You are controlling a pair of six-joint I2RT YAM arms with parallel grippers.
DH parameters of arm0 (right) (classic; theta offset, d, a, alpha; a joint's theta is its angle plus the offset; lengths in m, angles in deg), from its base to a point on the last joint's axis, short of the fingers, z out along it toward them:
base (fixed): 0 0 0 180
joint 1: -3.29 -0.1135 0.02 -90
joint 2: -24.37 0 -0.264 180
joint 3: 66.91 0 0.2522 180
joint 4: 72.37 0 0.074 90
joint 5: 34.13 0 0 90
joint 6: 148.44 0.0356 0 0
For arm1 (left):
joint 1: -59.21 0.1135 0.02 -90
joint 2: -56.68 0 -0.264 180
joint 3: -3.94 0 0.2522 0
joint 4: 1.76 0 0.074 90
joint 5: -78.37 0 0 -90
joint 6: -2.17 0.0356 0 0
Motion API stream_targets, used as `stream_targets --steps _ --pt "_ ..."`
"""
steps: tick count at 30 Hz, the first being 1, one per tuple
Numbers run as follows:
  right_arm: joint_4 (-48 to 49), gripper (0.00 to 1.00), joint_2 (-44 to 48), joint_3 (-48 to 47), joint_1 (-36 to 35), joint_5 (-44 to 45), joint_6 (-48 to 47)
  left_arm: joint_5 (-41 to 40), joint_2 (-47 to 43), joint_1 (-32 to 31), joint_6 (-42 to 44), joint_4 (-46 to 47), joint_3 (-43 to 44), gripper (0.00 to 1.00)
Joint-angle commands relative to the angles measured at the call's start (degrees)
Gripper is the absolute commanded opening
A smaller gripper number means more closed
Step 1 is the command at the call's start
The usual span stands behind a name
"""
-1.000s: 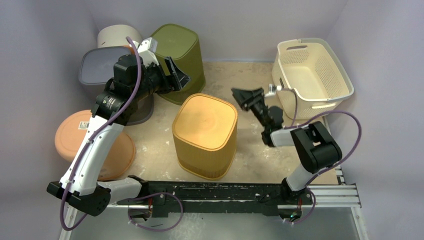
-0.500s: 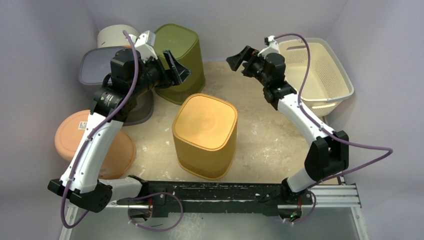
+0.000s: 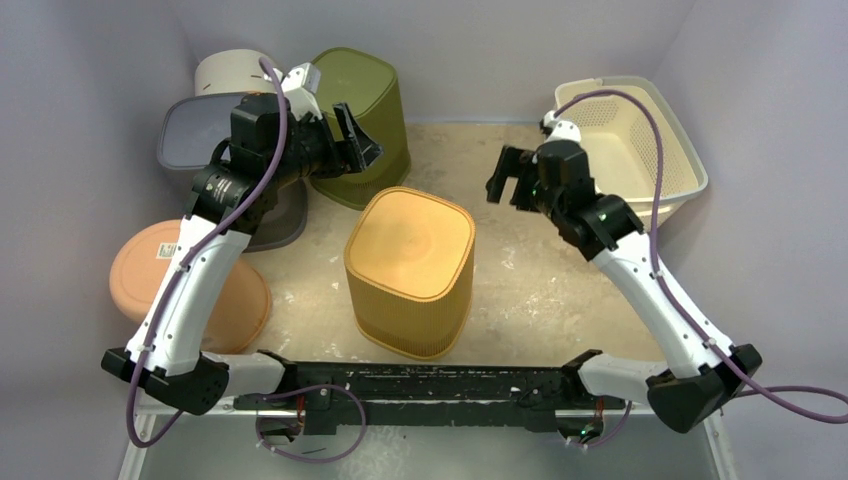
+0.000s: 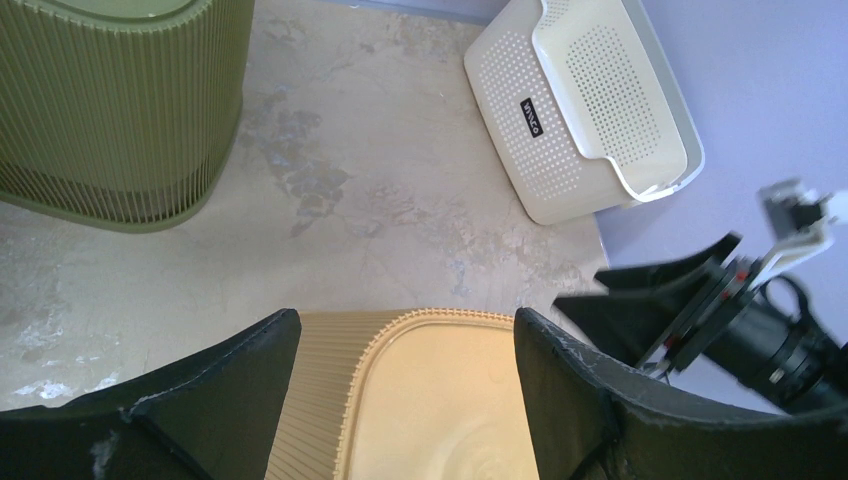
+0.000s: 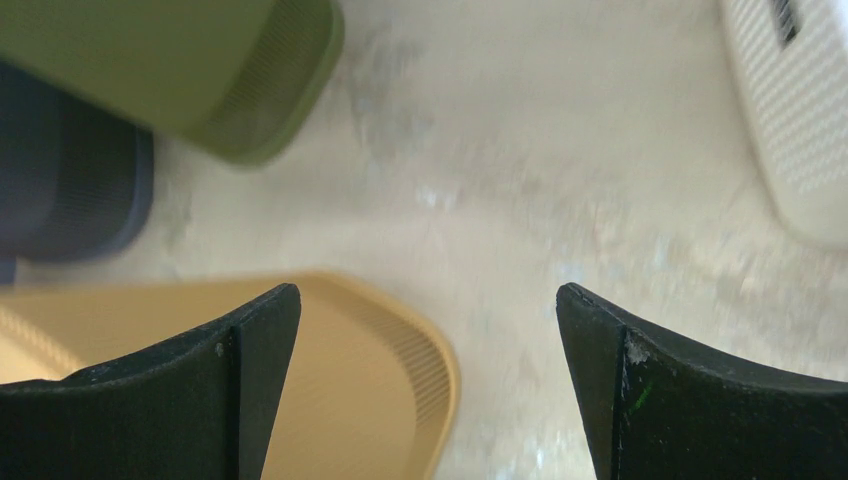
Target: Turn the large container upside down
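From above, the yellow bin (image 3: 410, 270) stands closed side up on the table (image 3: 540, 290). The left gripper (image 3: 355, 140) hangs behind-left of it and the right gripper (image 3: 510, 185) behind-right, both spread wide and empty.

Left wrist: fingers (image 4: 240, 375) apart above the bin's far edge.

Right wrist: fingers (image 5: 250, 350) apart, with the bin at lower left.

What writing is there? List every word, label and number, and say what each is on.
Black label on the cream perforated basket: white letters, too small to read with certainty.
White sticker on the terracotta-coloured tub: print too small to read.
No other text shows.
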Motion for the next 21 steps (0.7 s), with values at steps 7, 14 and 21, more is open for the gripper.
stream_targets --steps 7,14,21 --pt "-22.93 1.0 10.1 11.27 -8.54 7.7 19.89 0.38 2.89 -0.18 1.87 -1.08 7.53 0.76" --pt "-17.98 1.0 8.29 14.91 -12.11 -0.56 18.13 -1.97 4.56 -0.4 2.11 -4.32 14.01 0.76" --pt "-4.52 1.0 2.96 17.54 -16.54 -9.22 19.66 -4.73 7.02 -0.52 3.15 -9.17 22.73 0.76"
